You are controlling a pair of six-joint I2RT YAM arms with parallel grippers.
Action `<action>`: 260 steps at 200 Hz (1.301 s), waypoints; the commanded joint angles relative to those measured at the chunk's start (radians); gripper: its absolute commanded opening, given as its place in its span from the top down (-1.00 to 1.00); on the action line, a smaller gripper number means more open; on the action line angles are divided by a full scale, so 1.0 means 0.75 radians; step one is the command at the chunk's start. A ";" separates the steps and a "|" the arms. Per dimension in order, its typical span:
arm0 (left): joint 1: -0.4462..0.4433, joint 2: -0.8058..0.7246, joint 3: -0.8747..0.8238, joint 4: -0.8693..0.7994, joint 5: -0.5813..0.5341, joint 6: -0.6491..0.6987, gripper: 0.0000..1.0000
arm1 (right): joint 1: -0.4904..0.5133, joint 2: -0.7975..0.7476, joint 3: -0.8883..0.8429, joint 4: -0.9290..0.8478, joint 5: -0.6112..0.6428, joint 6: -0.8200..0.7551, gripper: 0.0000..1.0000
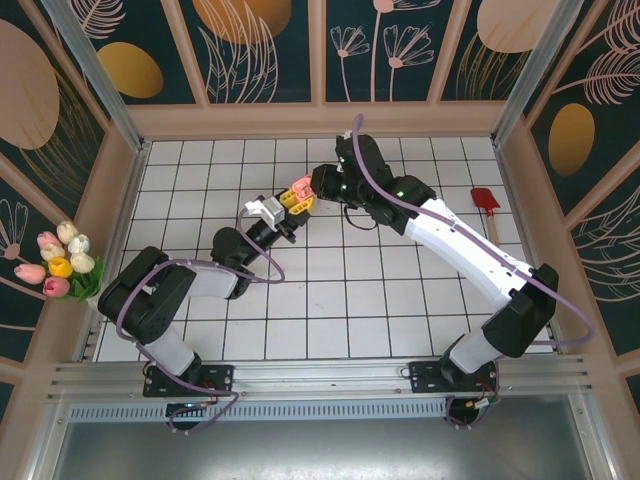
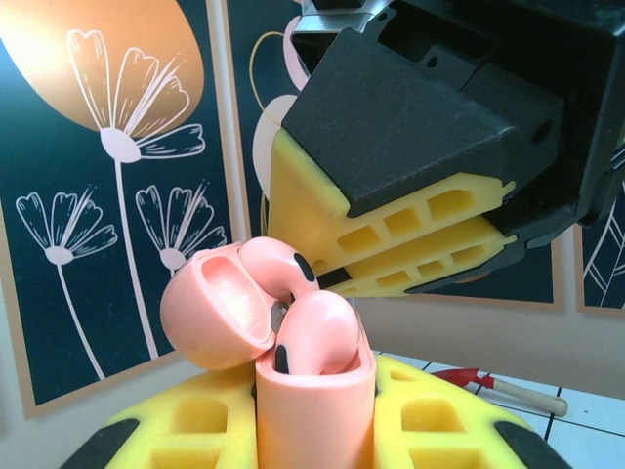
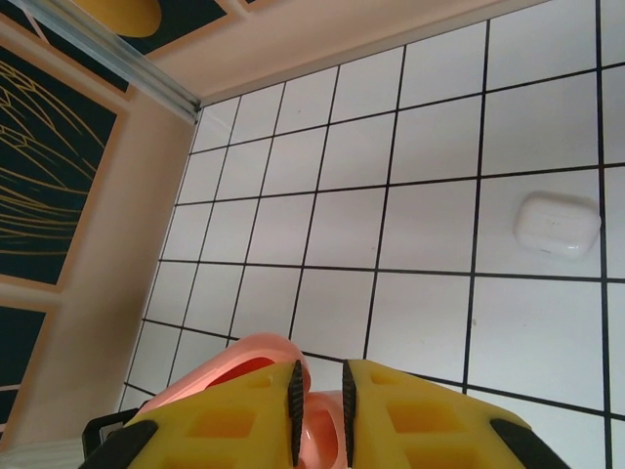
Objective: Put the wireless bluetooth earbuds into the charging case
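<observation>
The left gripper (image 2: 312,445) clamps the pink charging case (image 2: 314,410) upright above the counter (image 3: 430,137), lid (image 2: 220,313) open, so the right gripper (image 2: 327,278), empty and close to a pink earbud (image 2: 276,266), can probably seat it beside the seated earbud (image 2: 320,337).

A white tiled tabletop (image 1: 330,300) with dark grout sits inside beige-framed wall panels (image 1: 255,45), dark teal with gold and pink flower prints. Tulips (image 1: 62,262) lean at its left edge. Light is even.
</observation>
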 commanded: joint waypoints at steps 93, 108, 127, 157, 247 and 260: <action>-0.015 0.004 0.016 0.099 0.052 -0.019 1.00 | 0.000 -0.135 -0.049 0.083 0.057 -0.033 0.49; -0.016 0.007 0.018 0.099 0.052 -0.020 1.00 | -0.002 -0.141 -0.054 0.094 0.049 -0.044 0.49; -0.015 0.004 0.019 0.099 0.052 -0.022 1.00 | -0.002 -0.150 -0.067 0.119 0.026 -0.064 0.48; -0.015 -0.003 0.018 0.093 0.054 -0.020 1.00 | 0.002 -0.143 -0.063 0.127 -0.052 -0.142 0.34; -0.015 -0.037 0.020 0.055 0.070 -0.006 1.00 | 0.021 -0.140 -0.090 -0.009 -0.022 -0.366 -0.10; -0.016 -0.038 0.022 0.051 0.071 -0.006 1.00 | 0.019 -0.138 -0.097 -0.024 -0.026 -0.385 -0.13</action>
